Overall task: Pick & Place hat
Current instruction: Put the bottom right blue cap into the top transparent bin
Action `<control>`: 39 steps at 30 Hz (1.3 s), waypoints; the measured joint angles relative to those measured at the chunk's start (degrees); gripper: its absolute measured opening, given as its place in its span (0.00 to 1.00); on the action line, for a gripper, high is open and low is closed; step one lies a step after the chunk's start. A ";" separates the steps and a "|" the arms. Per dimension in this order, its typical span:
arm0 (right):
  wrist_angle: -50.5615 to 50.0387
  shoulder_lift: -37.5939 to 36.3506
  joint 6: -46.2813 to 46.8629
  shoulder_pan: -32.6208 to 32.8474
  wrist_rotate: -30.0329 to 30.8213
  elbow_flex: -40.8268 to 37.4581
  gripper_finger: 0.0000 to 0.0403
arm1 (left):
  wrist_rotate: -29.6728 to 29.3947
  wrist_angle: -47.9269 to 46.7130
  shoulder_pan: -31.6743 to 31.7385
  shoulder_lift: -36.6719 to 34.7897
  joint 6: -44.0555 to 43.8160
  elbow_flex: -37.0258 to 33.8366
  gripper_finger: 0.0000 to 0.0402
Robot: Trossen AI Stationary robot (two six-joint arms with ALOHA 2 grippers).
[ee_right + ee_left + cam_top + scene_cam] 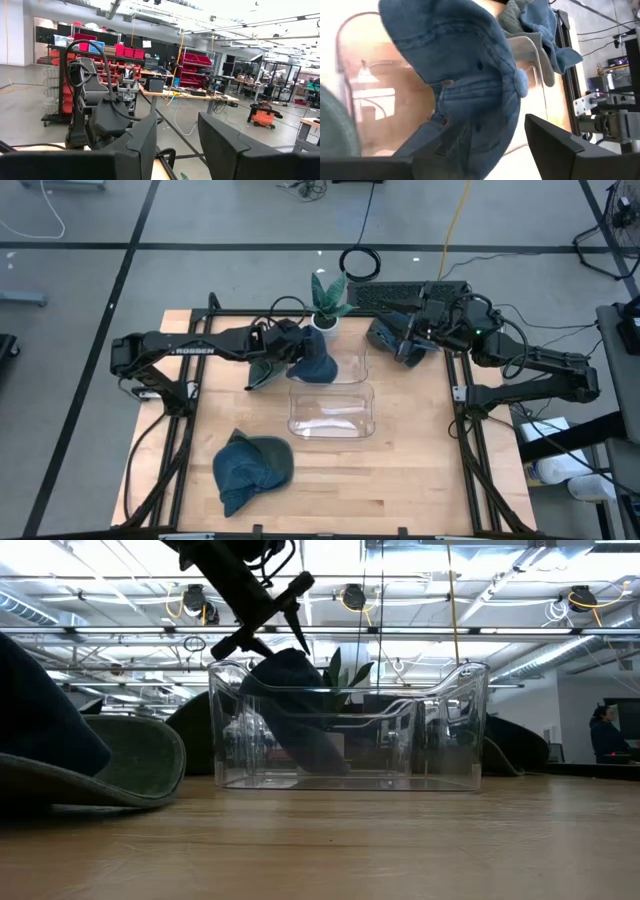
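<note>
A blue denim hat (316, 366) (300, 705) (465, 75) is between my left gripper's open fingers at the far wall of the clear plastic bin (332, 432) (450, 720). That gripper is still closing on it. A second denim hat (250, 468) (100, 755) lies on the table near its near-left corner. More denim hats (390, 335) (540, 25) lie in a heap at the far right. My right gripper (408, 345) (177, 140) waits above this heap, open, its fingers pointing level into the room. My left gripper's two fingers stand apart around bunched cloth of the hat's crown (470, 150), slanting down from the table's left. The hat hides one finger, so how many layers are between them cannot be told. The hat lies slack below the fingers, its lower end (325, 755) down inside the bin.
A potted plant (328, 300) (345, 670) stands just beyond the bin at the table's far edge. A black frame rail (468, 430) runs along the table's sides. Bare wood (400, 480) lies near and right of the bin.
</note>
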 joint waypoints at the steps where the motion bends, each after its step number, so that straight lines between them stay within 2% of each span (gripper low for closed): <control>1: -0.13 0.00 0.00 0.00 0.00 0.00 0.32 | -0.18 -0.48 0.13 -0.76 0.21 -0.02 0.48; 6: -0.38 0.02 -0.01 -0.01 0.00 0.00 0.32 | -3.33 -4.25 1.31 -6.06 1.95 -0.02 0.44; 11: -0.36 0.02 0.00 0.00 0.02 0.00 0.32 | -4.13 0.35 1.78 -10.18 3.92 -0.01 0.41; 18: -0.35 0.02 0.00 -0.01 0.01 0.00 0.32 | 2.04 13.69 -0.36 -7.79 7.32 0.15 0.35; 21: -0.36 0.02 0.00 -0.01 0.02 0.00 0.32 | 5.13 14.95 -0.65 -5.81 7.91 0.00 0.28; 26: -0.40 0.02 0.00 -0.01 0.00 0.00 0.32 | 5.41 10.32 -1.76 -3.10 5.52 0.01 0.08; 28: -0.41 0.02 0.00 -0.01 0.00 0.00 0.32 | 5.48 8.67 -2.08 -1.92 4.80 -0.04 0.02; 31: -0.53 0.02 0.00 0.00 0.00 0.00 0.32 | 4.06 7.65 -2.26 -0.42 2.68 -0.02 0.02; 35: -1.76 0.02 0.00 -0.02 0.02 0.00 0.32 | -2.57 2.34 -2.42 0.65 0.27 0.02 0.01; 39: -3.90 0.02 0.00 -0.02 0.02 0.00 0.32 | -6.08 -2.39 -2.44 1.78 -1.98 0.03 0.01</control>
